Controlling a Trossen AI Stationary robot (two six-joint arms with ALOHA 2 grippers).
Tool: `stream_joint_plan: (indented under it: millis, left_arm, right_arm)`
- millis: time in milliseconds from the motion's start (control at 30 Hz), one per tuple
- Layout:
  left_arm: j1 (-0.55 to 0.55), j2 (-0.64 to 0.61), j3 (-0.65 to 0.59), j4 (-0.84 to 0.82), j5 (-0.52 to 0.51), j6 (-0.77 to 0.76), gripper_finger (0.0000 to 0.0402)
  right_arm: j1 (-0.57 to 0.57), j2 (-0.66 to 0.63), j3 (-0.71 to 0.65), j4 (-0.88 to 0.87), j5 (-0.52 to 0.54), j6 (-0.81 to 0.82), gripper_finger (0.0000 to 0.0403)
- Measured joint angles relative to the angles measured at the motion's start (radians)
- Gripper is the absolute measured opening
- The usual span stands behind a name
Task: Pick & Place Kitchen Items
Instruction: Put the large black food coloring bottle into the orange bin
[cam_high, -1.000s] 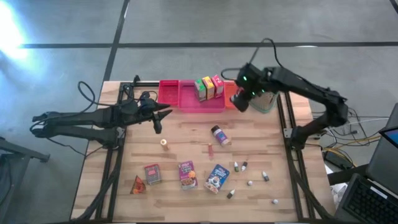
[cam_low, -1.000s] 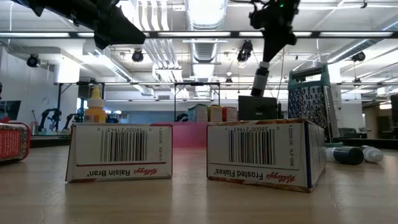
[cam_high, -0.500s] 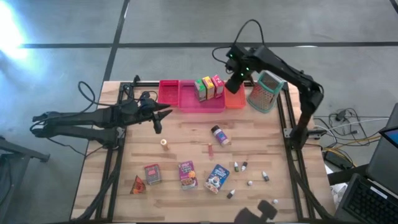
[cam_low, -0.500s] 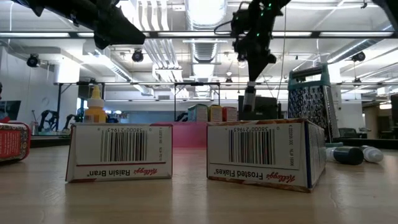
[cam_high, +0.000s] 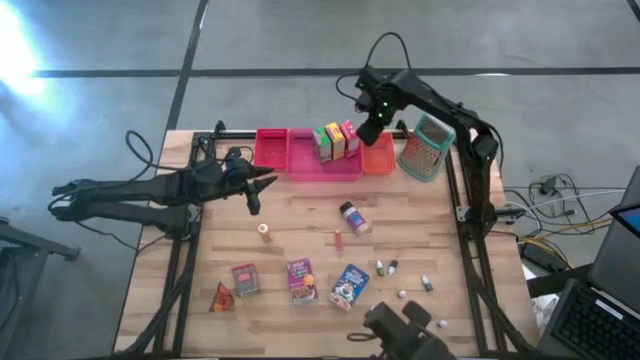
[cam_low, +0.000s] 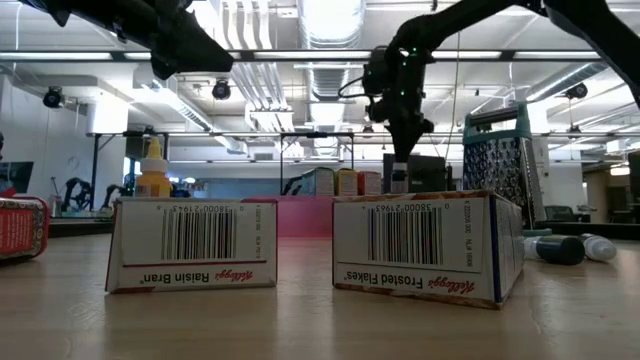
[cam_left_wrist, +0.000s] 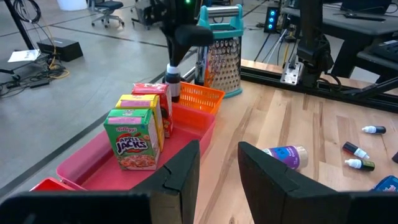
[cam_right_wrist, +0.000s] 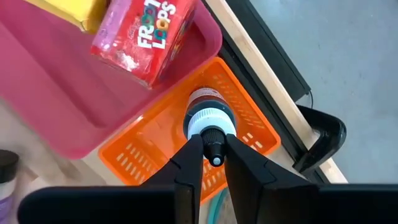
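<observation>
On the wooden table (cam_high: 300, 235), a small dark-capped bottle (cam_right_wrist: 209, 121) hung pinched in the right gripper (cam_right_wrist: 213, 160), directly above the orange basket (cam_right_wrist: 155, 149). Released off-centre, it could tip inside. The left gripper (cam_left_wrist: 217, 168) idled apart, fingers slightly parted, empty.

A grey concrete floor (cam_high: 300, 35), crossed by dark seams, is seen around the wooden table (cam_high: 310, 235), with a bright glare at 10 o'clock in the high view. Cables (cam_high: 555, 240) and a laptop (cam_high: 600, 320) are found at 4 o'clock. In the low view, a white ceiling is lit by long strip lights (cam_low: 300, 55), ducts (cam_low: 255, 75) are hung at 12 o'clock, and workbenches are ranged along the far wall. An office chair (cam_left_wrist: 106, 7) is seen in the left wrist view
</observation>
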Motion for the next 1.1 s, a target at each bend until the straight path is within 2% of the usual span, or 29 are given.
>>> stream_joint_plan:
  millis: [167, 367, 533, 667, 1100]
  left_arm:
    - [0.000, 0.000, 0.000, 0.000, 0.000, 0.000, 0.0116]
    - [0.000, 0.000, 0.000, 0.000, 0.000, 0.000, 0.0116]
    - [0.000, 0.000, 0.000, 0.000, 0.000, 0.011, 0.0116]
    - [0.000, 0.000, 0.000, 0.000, 0.000, 0.027, 0.0116]
    - [0.000, 0.000, 0.000, 0.000, 0.000, 0.027, 0.0116]
  right_arm:
    - [-0.012, 0.006, -0.029, 0.031, -0.001, -0.005, 0.0041]
    - [-0.019, 0.006, -0.049, 0.061, -0.003, -0.005, 0.0051]
    - [-0.022, 0.006, -0.082, 0.114, -0.056, -0.005, 0.0045]
    - [-0.022, 0.006, -0.119, 0.144, -0.054, -0.008, 0.0042]
    - [-0.026, 0.006, -0.173, 0.193, -0.054, -0.009, 0.0074]
